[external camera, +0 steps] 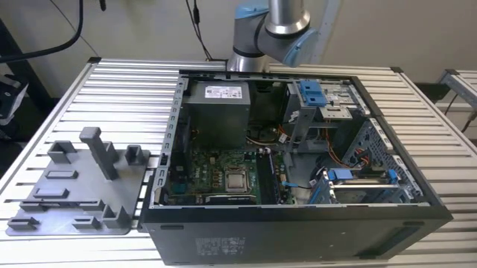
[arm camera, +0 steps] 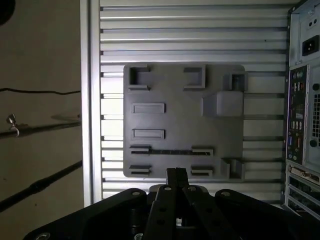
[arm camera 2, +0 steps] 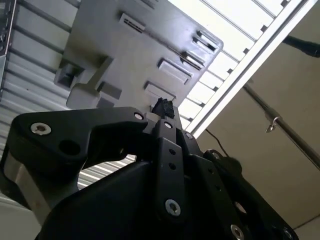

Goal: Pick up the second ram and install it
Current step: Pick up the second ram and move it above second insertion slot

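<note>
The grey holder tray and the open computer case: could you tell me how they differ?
The holder tray is a flat, pale grey plate with upright posts; the computer case is a deep black box, opened to show boards and cables. The tray, far smaller, lies at the exterior view's left; the case at its right. Both rest on the slatted table.
</note>
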`<state>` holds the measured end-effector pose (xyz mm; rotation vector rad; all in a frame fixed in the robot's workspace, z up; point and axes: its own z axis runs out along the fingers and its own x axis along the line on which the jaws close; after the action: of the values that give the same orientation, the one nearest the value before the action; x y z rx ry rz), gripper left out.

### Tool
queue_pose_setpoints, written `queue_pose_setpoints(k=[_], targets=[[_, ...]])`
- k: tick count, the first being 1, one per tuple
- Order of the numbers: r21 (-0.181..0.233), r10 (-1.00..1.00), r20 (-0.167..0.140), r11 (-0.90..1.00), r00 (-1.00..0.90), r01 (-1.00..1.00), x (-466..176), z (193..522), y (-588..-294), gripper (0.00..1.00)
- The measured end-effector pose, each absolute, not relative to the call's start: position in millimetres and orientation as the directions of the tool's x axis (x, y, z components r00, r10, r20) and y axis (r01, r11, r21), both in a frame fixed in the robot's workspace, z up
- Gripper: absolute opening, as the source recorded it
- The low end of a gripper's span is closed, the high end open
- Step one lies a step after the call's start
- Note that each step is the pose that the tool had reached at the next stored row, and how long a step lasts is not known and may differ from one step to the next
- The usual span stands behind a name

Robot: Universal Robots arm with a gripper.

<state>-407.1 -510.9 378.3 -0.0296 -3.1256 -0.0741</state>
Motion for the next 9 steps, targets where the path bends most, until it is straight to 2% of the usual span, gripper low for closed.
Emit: queue_pose_setpoints(k=[9], targets=[[0.047,0.019,0.015,0.999,-1.0,0.019,-407.2,378.3,-511.4,0.11]])
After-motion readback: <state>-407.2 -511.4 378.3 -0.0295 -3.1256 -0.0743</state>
